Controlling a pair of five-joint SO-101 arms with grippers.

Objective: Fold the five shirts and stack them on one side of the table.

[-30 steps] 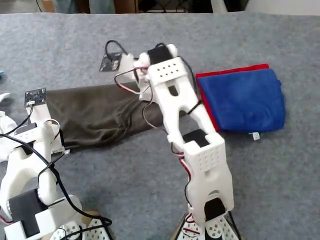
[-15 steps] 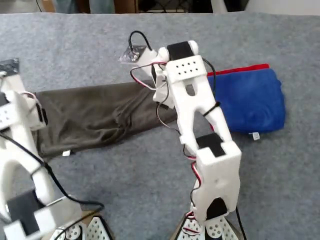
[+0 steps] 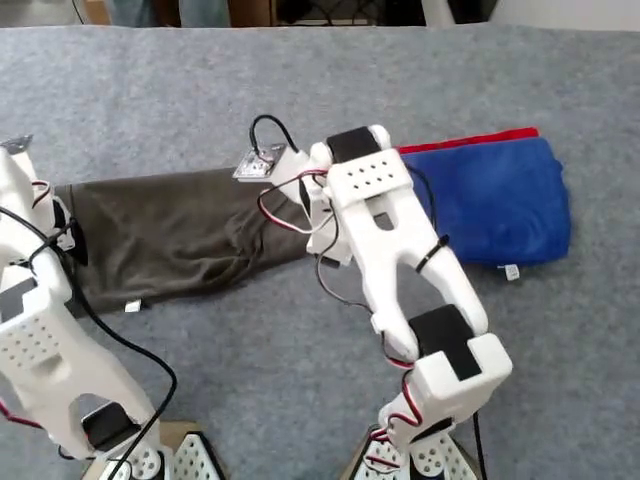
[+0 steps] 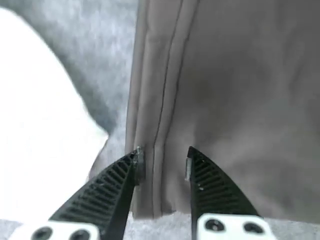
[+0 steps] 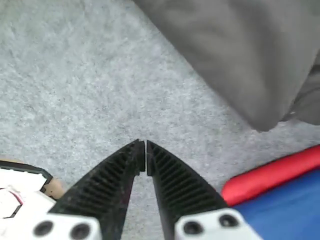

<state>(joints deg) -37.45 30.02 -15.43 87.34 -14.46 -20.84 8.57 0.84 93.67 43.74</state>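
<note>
Grey felt table point(image 3: 300, 70). Brown shirt point(image 3: 180, 235) lies flat in a long strip across the left and middle of the table. It is partly folded, with creases near its middle and a small white tag at its near left corner. Blue shirt point(image 3: 495, 200) is folded on the right side, on top of a folded red shirt point(image 3: 470, 138) whose edge shows along the far side. That pair sits just beside the brown shirt's right end. Left claw point(image 4: 162, 155) is over the brown shirt's left end, jaws a narrow gap apart, the stitched hem between the tips; whether they touch the cloth cannot be told. Right claw point(image 5: 145, 145) is closed tip to tip and grips nothing, above bare felt just off a corner of the brown shirt, with the red edge near. Right arm point(image 3: 400, 260) lies across the brown shirt's right end.
</note>
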